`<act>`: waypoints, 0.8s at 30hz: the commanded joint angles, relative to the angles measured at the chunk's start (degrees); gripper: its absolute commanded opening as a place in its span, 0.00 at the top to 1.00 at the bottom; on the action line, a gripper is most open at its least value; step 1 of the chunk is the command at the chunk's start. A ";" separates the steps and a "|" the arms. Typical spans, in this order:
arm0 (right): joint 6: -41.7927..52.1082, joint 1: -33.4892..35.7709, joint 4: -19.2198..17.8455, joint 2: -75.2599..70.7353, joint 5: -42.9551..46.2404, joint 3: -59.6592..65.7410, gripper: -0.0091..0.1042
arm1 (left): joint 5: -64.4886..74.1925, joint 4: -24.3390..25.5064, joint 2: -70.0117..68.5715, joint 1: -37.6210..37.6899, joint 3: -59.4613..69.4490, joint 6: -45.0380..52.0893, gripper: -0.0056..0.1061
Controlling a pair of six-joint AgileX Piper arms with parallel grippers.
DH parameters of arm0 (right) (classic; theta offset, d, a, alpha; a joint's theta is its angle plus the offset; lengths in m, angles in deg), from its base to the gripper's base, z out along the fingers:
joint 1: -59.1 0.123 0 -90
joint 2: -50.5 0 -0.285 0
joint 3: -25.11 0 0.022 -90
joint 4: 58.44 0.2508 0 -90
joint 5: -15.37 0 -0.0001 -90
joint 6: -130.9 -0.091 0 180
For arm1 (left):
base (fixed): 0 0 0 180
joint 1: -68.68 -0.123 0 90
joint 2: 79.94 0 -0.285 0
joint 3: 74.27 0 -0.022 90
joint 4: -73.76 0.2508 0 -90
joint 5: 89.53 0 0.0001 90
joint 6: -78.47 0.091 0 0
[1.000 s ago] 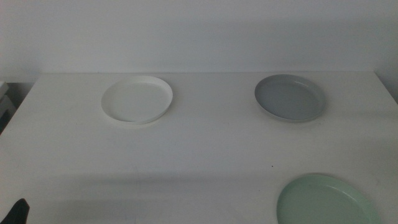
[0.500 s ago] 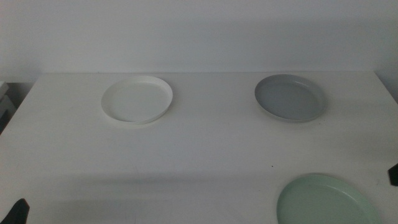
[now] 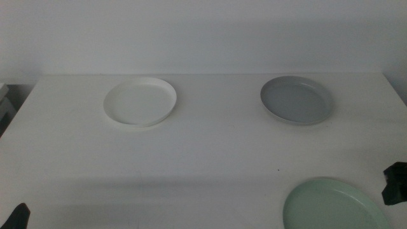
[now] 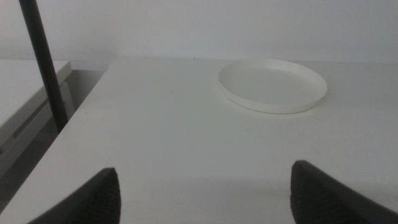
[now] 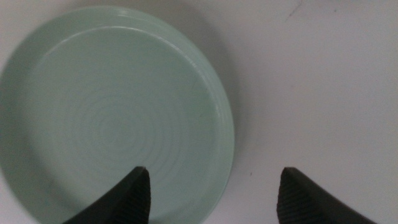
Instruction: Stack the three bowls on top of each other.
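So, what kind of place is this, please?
Probably a lab or test bench, not a kitchen: a bare white table against a plain wall, three empty bowls, white, grey and mint green, and a dark stand pole beside the table.

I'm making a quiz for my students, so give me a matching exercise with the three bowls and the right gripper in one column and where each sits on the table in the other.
Things:
1. white bowl
2. grey bowl
3. mint green bowl
4. right gripper

Places, as in the middle view:
A. near right corner of the table
B. far right
C. above the mint bowl's rim, jaws open
D. far left

Pairs: 1-D, 2-B, 3-A, 4-C
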 commanded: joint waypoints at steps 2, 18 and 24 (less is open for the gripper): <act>0.48 -0.43 -0.84 2.70 4.39 -0.33 0.44 | -4.05 -0.59 -0.81 0.16 0.33 -0.57 0.14; 0.48 -0.43 -0.91 15.89 15.79 4.79 0.47 | -4.05 -0.59 -0.81 0.16 0.33 -0.57 0.14; 0.48 -0.43 -0.64 18.57 16.87 4.79 0.58 | -4.05 -0.59 -0.81 0.16 0.33 -0.57 0.14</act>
